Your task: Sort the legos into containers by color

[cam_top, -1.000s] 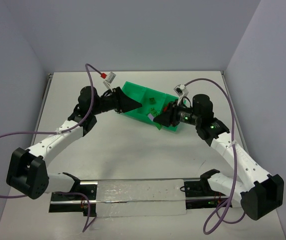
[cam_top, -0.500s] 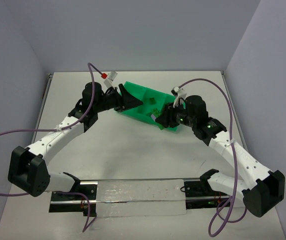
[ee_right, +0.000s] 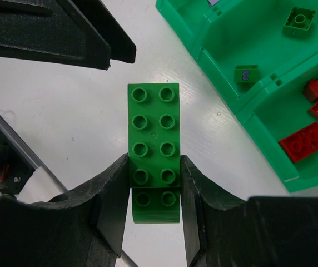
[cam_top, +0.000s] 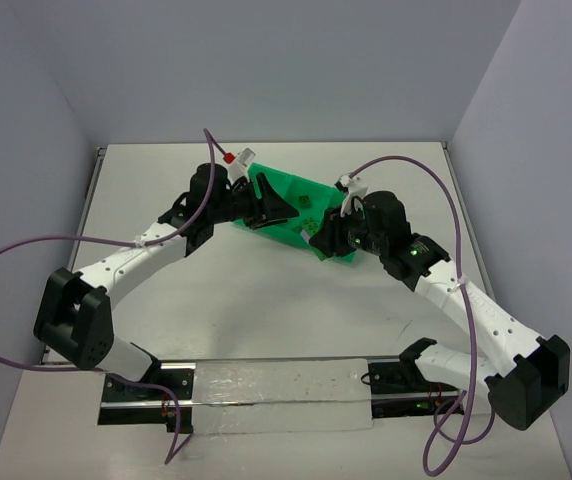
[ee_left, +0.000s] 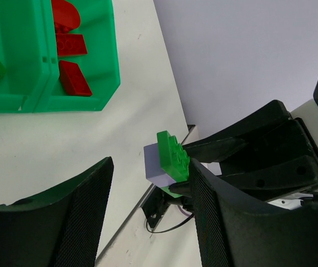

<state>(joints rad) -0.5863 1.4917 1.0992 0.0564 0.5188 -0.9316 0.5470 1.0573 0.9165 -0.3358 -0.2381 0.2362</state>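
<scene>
Green joined to lavender: brick stack (ee_right: 153,133) sits clamped btwn fingers of right gripper (ee_right: 153,167), pinched by its long sides, studs facing the wrist cam. It hangs over bare table (ee_left: 64,144), just beside tray (ee_left: 36,103) but not over any compartment. R fingers are closed tight on it. Left gripper (ee_left: 150,172) faces it from opp side, fingers spread well apart, nothing in them. In left wrist view the stack shows in the gap btwn them, close to one finger, can't tell if touching. Overhead, both arms reach fwd & meet at near side of tray, which lies at an angle toward far-centre of table. End compartment holds red bricks (ee_left: 73,78), at least 3 seen. Next compartment has 2 small green bricks (ee_right: 299,21), lying apart, one w/ a purple mark on top. Third compartment is mostly out of frame in wrist views, contents not clear
</scene>
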